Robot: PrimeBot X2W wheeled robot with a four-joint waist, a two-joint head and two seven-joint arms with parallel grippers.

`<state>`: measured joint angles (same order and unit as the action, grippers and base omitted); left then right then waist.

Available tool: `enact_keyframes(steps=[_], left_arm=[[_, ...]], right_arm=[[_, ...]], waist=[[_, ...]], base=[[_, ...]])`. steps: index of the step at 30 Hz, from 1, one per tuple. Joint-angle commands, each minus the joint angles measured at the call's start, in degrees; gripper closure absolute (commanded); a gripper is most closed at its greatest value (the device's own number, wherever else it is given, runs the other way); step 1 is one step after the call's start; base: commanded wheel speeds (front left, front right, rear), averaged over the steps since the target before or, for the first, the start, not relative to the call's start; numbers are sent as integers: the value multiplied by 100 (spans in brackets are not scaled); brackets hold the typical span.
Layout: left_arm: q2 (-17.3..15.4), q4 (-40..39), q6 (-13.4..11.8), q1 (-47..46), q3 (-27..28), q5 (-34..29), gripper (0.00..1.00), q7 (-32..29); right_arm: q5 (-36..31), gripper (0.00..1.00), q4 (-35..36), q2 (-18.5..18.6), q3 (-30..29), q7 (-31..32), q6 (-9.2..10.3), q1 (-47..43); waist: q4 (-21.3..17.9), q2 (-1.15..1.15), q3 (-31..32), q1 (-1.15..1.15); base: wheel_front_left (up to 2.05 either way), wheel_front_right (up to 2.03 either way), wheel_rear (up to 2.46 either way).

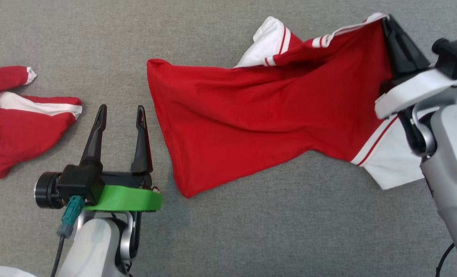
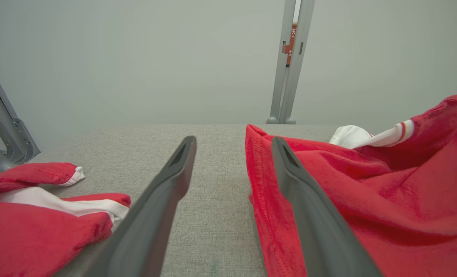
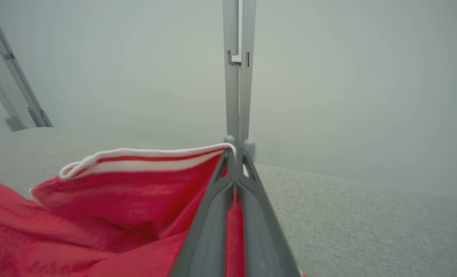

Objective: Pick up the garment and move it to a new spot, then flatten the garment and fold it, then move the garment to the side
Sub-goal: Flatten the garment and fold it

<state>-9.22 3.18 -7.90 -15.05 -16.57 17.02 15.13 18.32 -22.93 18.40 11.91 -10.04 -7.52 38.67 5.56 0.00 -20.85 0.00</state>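
A red garment (image 1: 259, 115) with white sleeves and striped trim lies spread over the grey surface, its right end lifted. My right gripper (image 1: 386, 24) is shut on the garment's striped collar edge (image 3: 167, 157), the cloth pinched between its fingers (image 3: 213, 215). My left gripper (image 1: 120, 113) stands open just left of the garment's lower hem (image 2: 263, 181), nothing between its fingers (image 2: 163, 200). The right finger rests close beside the hem.
A second red and white garment (image 1: 17, 115) (image 2: 40, 223) lies crumpled at the far left, also seen beside my left fingers. Grey metal frame posts (image 2: 289, 65) rise at the far edge of the grey surface (image 1: 251, 238). A pale wall stands behind.
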Motion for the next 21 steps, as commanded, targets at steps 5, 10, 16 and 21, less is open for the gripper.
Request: enact_keyframes(steps=[5, 10, 16, 21], left_arm=[[131, 38, 126, -277, -15, -139, 0, 2], [240, 121, 216, -349, 5, -193, 0, 2], [299, 228, 248, -164, 128, -245, 0, 2], [248, 291, 268, 9, 267, -270, 0, 2]], right_arm=[[271, 100, -820, 165, 8, -134, 6, 859], [306, 0, -1476, 185, 192, -329, 6, 1264], [249, 0, -1308, 117, 118, -518, 6, 806], [138, 0, -150, -27, -350, -516, 6, -206]], waist=[[324, 0, -378, 0], [383, 0, -411, 0], [253, 0, -149, 0], [21, 0, 159, 0]], base=[[0, 0, 0], [0, 0, 0], [0, 0, 0], [0, 0, 0]])
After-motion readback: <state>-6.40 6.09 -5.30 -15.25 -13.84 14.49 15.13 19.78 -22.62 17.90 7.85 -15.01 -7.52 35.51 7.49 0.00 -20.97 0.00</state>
